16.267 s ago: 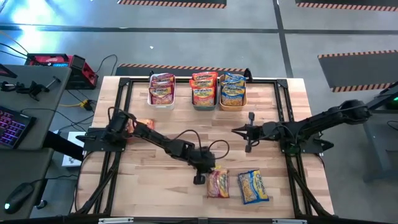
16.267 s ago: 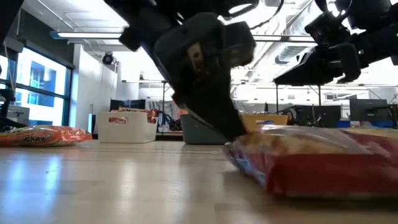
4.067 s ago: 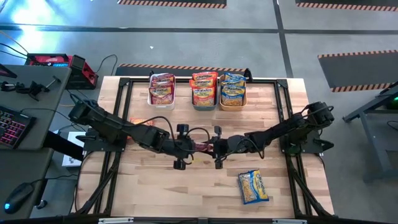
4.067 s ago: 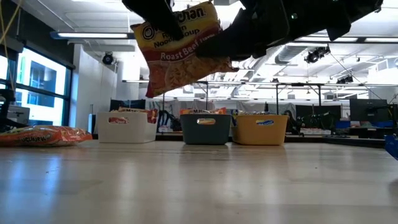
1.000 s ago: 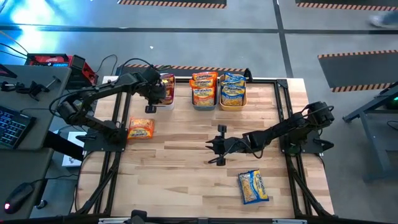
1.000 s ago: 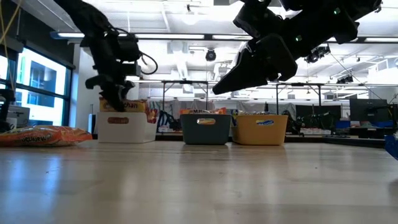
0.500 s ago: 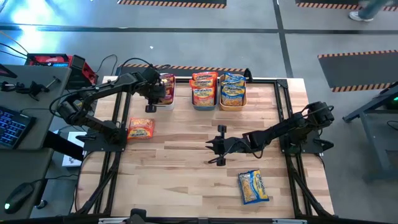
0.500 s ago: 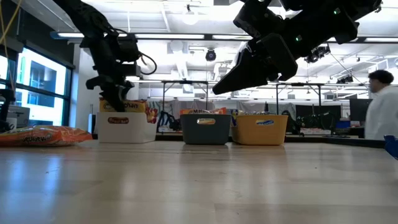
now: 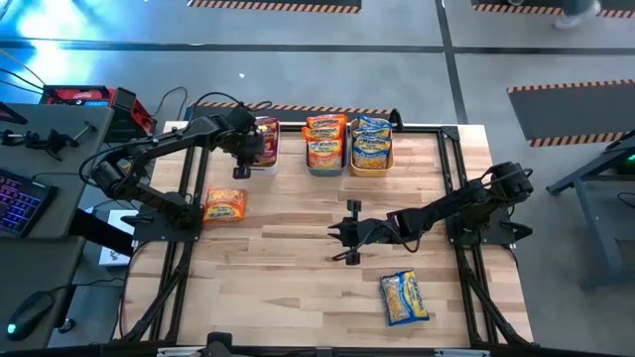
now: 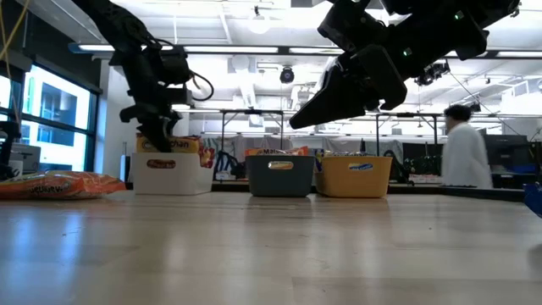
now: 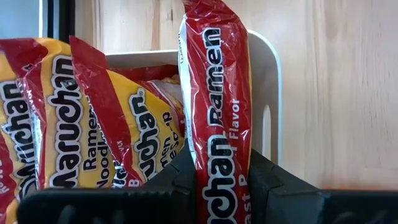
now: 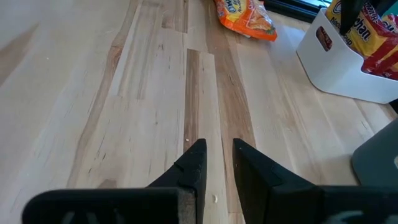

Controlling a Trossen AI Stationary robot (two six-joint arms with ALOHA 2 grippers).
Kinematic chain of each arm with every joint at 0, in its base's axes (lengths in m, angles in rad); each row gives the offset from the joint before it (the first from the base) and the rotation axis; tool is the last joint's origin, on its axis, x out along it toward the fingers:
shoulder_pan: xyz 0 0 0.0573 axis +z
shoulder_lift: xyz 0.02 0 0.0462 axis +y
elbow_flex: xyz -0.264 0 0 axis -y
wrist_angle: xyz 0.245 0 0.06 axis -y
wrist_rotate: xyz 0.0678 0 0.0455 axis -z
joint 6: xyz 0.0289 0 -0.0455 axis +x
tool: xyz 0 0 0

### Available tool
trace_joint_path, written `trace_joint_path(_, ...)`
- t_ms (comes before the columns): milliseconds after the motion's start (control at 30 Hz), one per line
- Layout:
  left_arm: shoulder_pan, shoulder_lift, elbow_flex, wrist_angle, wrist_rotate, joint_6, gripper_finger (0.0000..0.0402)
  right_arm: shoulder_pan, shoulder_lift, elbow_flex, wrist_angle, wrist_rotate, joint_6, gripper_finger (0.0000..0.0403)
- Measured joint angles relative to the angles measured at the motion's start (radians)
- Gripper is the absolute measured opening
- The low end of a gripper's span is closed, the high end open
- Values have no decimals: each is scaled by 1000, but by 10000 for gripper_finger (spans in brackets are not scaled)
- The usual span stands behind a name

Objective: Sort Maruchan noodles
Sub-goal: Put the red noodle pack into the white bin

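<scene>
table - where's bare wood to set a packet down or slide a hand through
The near-left part of the table is bare, between the orange packet and the blue-and-yellow packet. The strip between the bins and the right gripper is also free. It is crowded along the far edge: white bin, teal bin, orange bin, with the left gripper holding a red packet there.

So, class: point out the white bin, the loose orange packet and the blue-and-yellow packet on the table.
white bin (image 10: 172, 174), low view, front wall.
orange packet (image 9: 224, 205), high view, its middle.
blue-and-yellow packet (image 9: 404, 297), high view, its middle.
</scene>
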Motion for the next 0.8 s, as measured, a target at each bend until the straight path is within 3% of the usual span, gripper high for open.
trace_joint_path(467, -28, -3, -1, -5, -54, -150, 140, 0, 0, 0, 0, 1, -14, 57)
trace_joint_path(700, -85, -74, -2, -7, -175, -124, 151, -2, 0, 0, 0, 1, -22, 57)
trace_joint_path(800, -95, -106, -1, -8, -178, -139, 152, -10, 0, 0, 0, -7, -21, 57)
